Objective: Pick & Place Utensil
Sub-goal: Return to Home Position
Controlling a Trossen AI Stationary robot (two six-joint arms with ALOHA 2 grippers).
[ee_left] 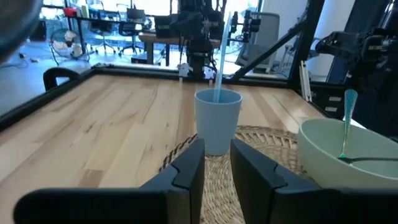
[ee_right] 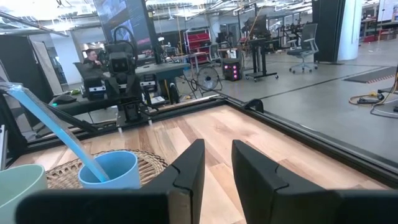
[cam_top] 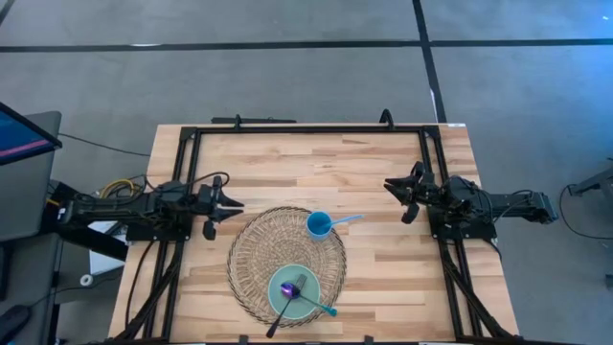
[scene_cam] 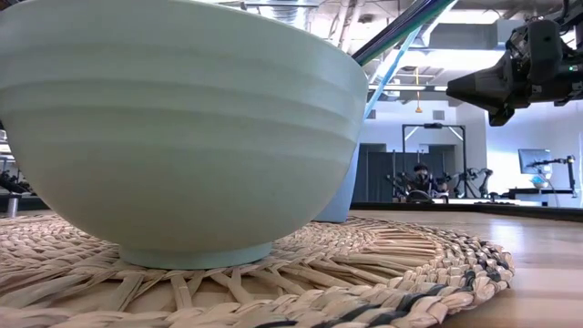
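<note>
- Table (cam_top: 383, 278): light wood planks with a black frame round the edge. I see both arms at its sides.
- Woven mat (cam_top: 251, 251): round and straw-coloured, lying flat on the half of the table nearer the low camera.
- Bowl (cam_top: 279, 303): pale blue-green, standing upright on the mat's near part, well inside the weave.
- Black fork (cam_top: 276, 324): head down in the bowl. The handle leans out over the rim and past the mat's edge.
- Teal utensil (cam_top: 324, 308): also in the bowl, with its handle out over the rim toward the right arm's side.
- Purple item (cam_top: 288, 287): lies in the bowl's middle. I cannot tell what it is.
- Blue cup (cam_top: 319, 225): upright on the mat's far right part, apart from the bowl.
- Blue utensil (cam_top: 347, 220): stands in the cup and leans over its lip toward the right arm.
- Left gripper (cam_top: 233, 204): above bare wood just beside the mat's left edge. The fingers are parted by a narrow gap and hold nothing.
- Right gripper (cam_top: 393, 189): raised off the table to the right, well apart from cup and mat. The fingers are likewise slightly parted and empty.
</note>
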